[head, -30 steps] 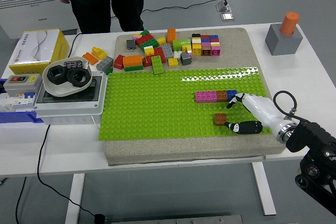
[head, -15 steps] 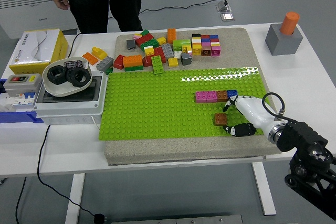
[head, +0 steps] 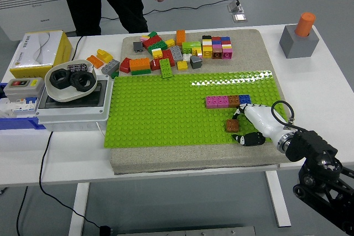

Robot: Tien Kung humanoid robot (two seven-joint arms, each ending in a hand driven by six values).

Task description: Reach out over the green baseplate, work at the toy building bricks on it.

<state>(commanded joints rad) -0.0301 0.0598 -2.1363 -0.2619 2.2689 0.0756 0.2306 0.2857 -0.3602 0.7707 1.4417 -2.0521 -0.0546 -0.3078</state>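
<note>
While the right robot hand (head: 247, 126) sits on the green baseplate (head: 160, 109), its fingers are spread around a loose brown brick (head: 232, 125), not clamped. Just beyond it is a pink-brown-blue brick row (head: 227, 101). Spare bricks (head: 177, 51) lie piled behind the baseplate.

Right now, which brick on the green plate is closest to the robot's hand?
The lone brown brick, directly beside the right hand. It sits apart, in front of the pink, brown and blue row.
</note>
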